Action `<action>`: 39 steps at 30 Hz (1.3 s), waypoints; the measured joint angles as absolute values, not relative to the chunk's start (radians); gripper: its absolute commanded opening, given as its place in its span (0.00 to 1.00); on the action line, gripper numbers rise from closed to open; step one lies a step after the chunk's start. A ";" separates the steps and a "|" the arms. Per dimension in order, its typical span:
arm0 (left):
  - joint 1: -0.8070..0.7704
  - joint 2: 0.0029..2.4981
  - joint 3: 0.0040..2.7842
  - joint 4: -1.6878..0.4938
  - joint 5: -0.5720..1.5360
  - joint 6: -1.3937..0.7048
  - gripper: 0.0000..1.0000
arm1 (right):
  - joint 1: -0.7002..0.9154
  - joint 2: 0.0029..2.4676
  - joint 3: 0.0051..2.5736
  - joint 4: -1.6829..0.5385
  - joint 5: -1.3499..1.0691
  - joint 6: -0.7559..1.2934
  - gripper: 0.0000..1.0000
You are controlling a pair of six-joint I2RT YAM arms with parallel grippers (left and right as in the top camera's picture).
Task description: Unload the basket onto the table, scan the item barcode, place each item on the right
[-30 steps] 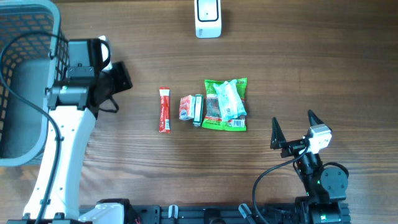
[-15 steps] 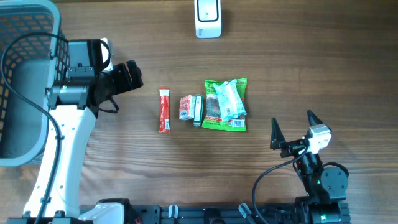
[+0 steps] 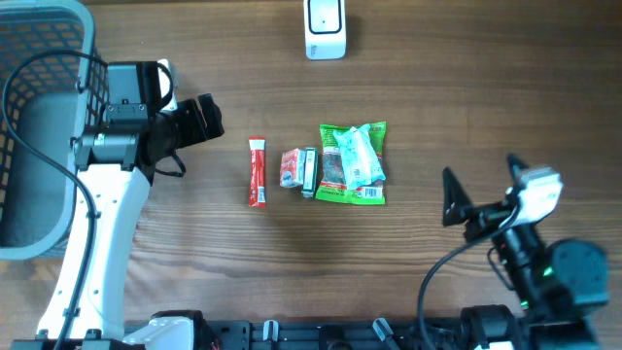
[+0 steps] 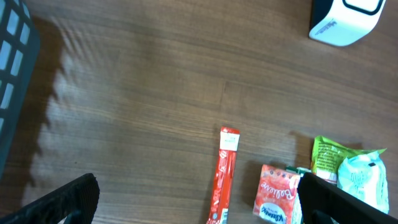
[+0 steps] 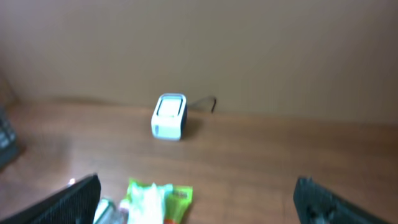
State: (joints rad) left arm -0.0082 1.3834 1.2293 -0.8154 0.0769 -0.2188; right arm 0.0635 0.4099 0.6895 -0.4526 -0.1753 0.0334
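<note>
Several small items lie in a row mid-table: a red stick packet (image 3: 257,172), a red tissue pack (image 3: 291,168), a slim grey pack (image 3: 309,172) and a green snack bag (image 3: 353,163). The white barcode scanner (image 3: 326,27) stands at the far edge. My left gripper (image 3: 199,119) is open and empty, hovering left of the row. In its wrist view (image 4: 198,202) the red stick (image 4: 224,177) and tissue pack (image 4: 275,193) lie between its fingers, lower down. My right gripper (image 3: 483,183) is open and empty, to the right of the green bag (image 5: 155,200), facing the scanner (image 5: 169,116).
A grey plastic basket (image 3: 39,126) fills the left edge, right behind my left arm. Bare wood lies between the item row and the scanner. The right wrist view is blurred.
My left gripper has opened from shut. My right arm has risen, with hardly any sideways movement. The items have not moved.
</note>
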 measured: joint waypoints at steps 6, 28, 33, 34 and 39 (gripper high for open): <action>-0.008 1.383 1.229 -0.815 0.076 -0.219 1.00 | 0.062 0.831 1.158 -0.873 -0.180 0.020 1.00; -0.008 1.383 1.229 -0.815 0.076 -0.219 1.00 | 0.540 1.604 1.337 -0.772 -0.308 0.290 0.54; -0.008 1.383 1.229 -0.815 0.076 -0.219 1.00 | 0.648 1.732 1.337 -0.704 -0.178 0.376 0.50; -0.008 1.383 1.229 -0.815 0.076 -0.219 1.00 | 0.654 1.752 1.337 -0.698 -0.164 0.388 0.50; -0.008 1.383 1.229 -0.815 0.076 -0.219 1.00 | 0.661 1.818 1.337 -0.686 -0.089 0.400 0.51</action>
State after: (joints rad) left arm -0.0082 1.3834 1.2285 -0.8150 0.0765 -0.2188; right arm 0.6609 1.8175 1.3373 -0.6857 -0.0891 0.4000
